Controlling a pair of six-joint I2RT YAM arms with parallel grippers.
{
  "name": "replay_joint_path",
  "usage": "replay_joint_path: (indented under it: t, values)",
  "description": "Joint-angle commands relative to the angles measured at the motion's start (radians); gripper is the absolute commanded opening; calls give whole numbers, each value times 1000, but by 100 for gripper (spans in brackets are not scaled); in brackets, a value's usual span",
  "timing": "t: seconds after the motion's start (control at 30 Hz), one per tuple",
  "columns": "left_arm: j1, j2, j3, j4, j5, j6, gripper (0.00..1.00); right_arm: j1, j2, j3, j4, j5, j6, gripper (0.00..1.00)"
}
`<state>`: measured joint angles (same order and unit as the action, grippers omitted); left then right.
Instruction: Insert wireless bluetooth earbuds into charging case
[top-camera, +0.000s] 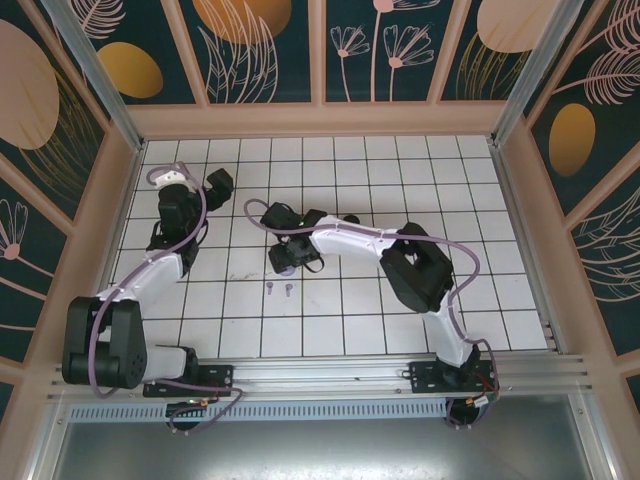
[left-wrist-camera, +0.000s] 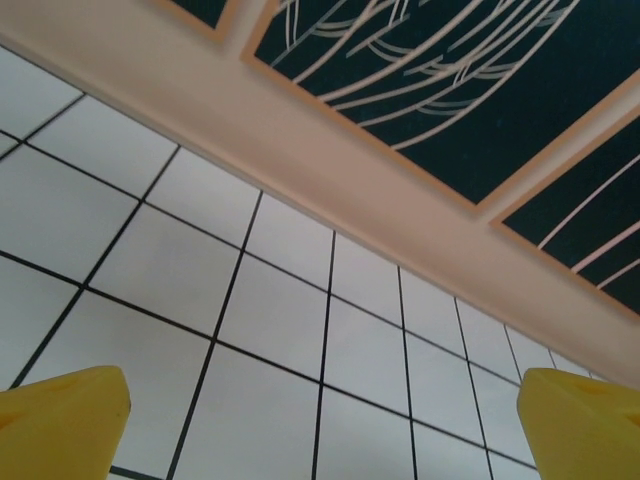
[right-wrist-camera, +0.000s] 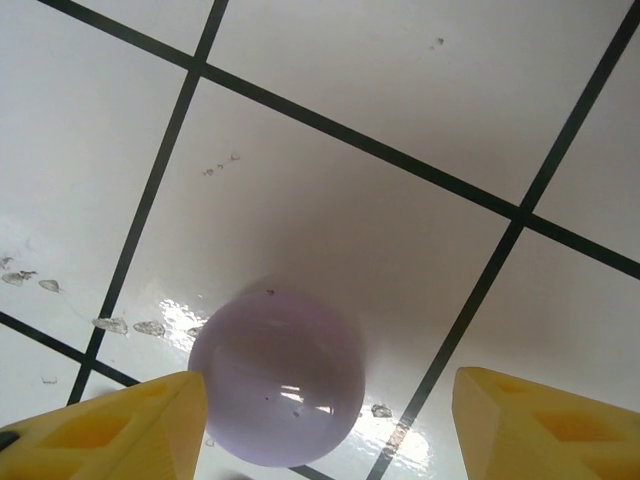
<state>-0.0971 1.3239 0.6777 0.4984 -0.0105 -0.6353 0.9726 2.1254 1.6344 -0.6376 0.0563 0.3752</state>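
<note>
Two tiny purple earbuds (top-camera: 270, 290) (top-camera: 289, 289) lie side by side on the white tiles in the top view, just in front of my right gripper (top-camera: 284, 262). In the right wrist view a round, glossy purple case (right-wrist-camera: 277, 378) lies closed on the floor between the yellow fingers of my right gripper (right-wrist-camera: 325, 405). The left finger (right-wrist-camera: 120, 430) is at the case's edge and the right finger (right-wrist-camera: 545, 430) stands well apart from it, so the gripper is open. My left gripper (left-wrist-camera: 325, 420) is wide open over bare tiles, back left (top-camera: 218, 183).
The white tiled floor (top-camera: 480, 200) is boxed in by a peach wooden frame (top-camera: 320, 120) with dark patterned panels. The far wall (left-wrist-camera: 400, 190) stands close ahead of my left gripper. Smudges and wet-looking marks (right-wrist-camera: 130, 325) spot the tile by the case.
</note>
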Motion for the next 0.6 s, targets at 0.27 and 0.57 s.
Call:
replay_joint_path:
  t: [0.27, 0.57]
  values:
    - [8, -50, -46, 65, -62, -46, 99, 23, 100, 114, -91, 23, 31, 66]
    - [8, -57, -44, 51, -62, -84, 99, 24, 134, 136, -106, 25, 59, 64]
